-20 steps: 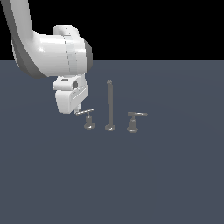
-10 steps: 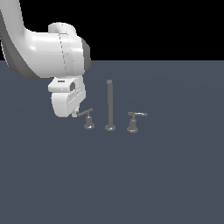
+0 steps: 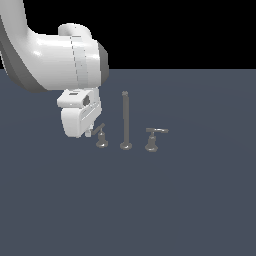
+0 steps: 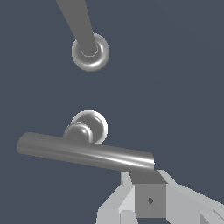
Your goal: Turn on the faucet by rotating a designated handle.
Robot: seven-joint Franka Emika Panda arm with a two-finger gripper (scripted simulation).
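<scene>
1. The gripper (image 3: 89, 133) hung low at the exterior view's left; whether its jaws were wide or narrow could not be told.
2. The handle (image 3: 101, 136) stood just beside the jaws, its dark lever's (image 4: 85, 152) end touching a fingertip (image 4: 148, 199).
3. The faucet's spout post (image 3: 125, 120) rose beyond.
4. The shinier handle (image 3: 153, 138) stood farthest from the jaws.
</scene>
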